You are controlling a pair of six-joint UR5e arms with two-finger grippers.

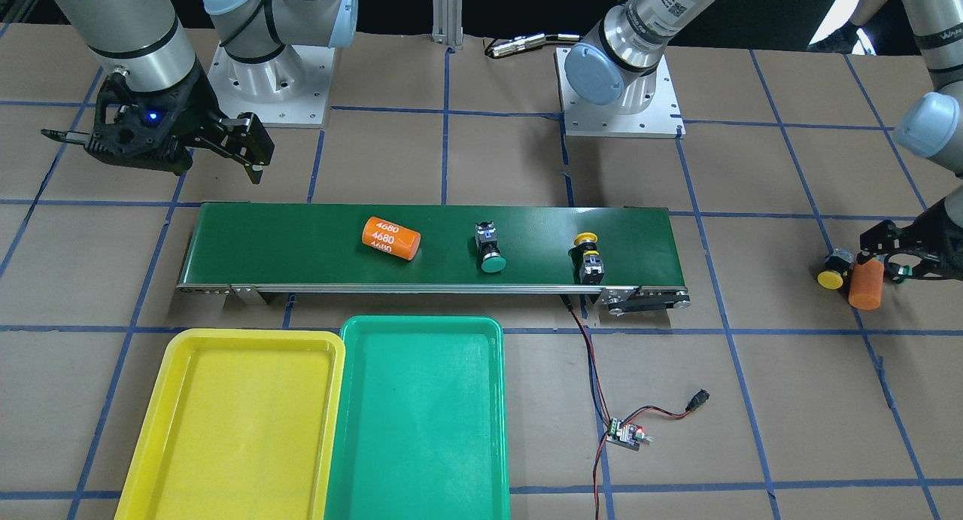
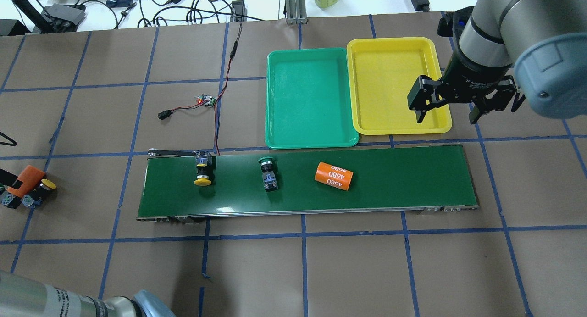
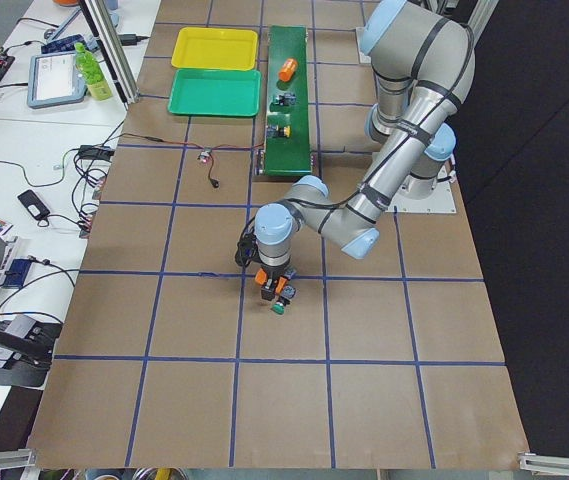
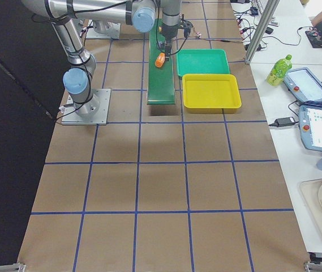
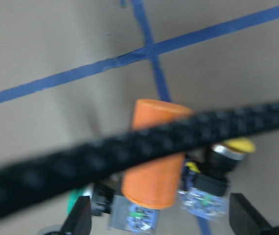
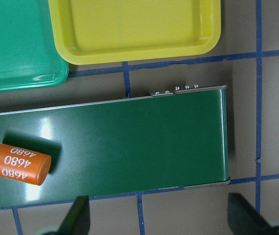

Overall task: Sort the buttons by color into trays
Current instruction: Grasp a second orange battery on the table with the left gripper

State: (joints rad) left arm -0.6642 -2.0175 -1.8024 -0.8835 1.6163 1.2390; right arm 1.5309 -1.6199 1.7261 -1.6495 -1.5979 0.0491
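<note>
- The left claw [image 5: 161, 223] hangs with its fingers wide apart, straddling an orange cylinder [image 5: 154, 156]. A yellow-capped button [image 1: 830, 278] sits just to one side of the cylinder and a green-capped button [image 3: 277, 308] just to the other. Closing here would likely clamp the cylinder, not a button, or knock both buttons away.
- A black cable [image 5: 129, 156] cuts across that wrist view, blurred, and hides part of the cluster, so aiming by this view is risky.
- The right claw [image 2: 447, 108] is spread and holds nothing, hovering near the end of the belt [image 2: 412, 188].
- Nearest to it on the belt lies a second cylinder [image 2: 333, 175], then a green button [image 2: 268, 172], with a yellow button [image 2: 203, 170] farthest off. It could easily grab the cylinder by mistake.
- The yellow tray [image 2: 394, 41] lies just ahead of the right claw, with the green tray [image 2: 275, 55] touching it. Neither holds a button, and a sloppy release near the shared edge could land in the wrong colour.
- The bench is brown board gridded with blue tape, and a small circuit board [image 2: 206, 100] trails red-black wires.
- A side desk [image 4: 319, 147] carries tablets, a bottle and cables.
</note>
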